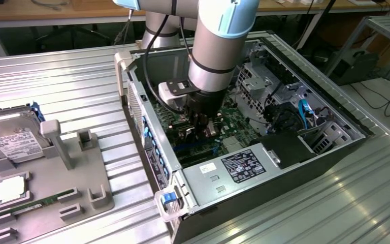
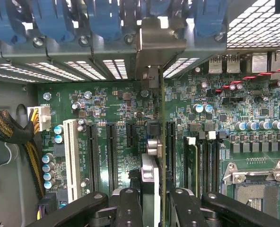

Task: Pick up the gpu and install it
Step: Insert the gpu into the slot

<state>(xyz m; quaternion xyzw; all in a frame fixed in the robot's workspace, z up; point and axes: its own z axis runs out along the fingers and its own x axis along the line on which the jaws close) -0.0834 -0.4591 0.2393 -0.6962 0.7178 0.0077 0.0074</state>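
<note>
Gripper (image 2: pixel 154 203) closed narrow on the gpu (image 2: pixel 161 113), carried edge-on over the motherboard (image 2: pixel 116 109) within the case (image 1: pixel 283 195); I judge its bracket (image 2: pixel 159 42) faces the rear wall (image 2: pixel 83 47) to align with 1 slot (image 2: pixel 170 142).

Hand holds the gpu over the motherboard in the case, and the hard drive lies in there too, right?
No: the exterior view shows the hard drive on the tray outside the case. The hand does hold the gpu over the motherboard.
</note>
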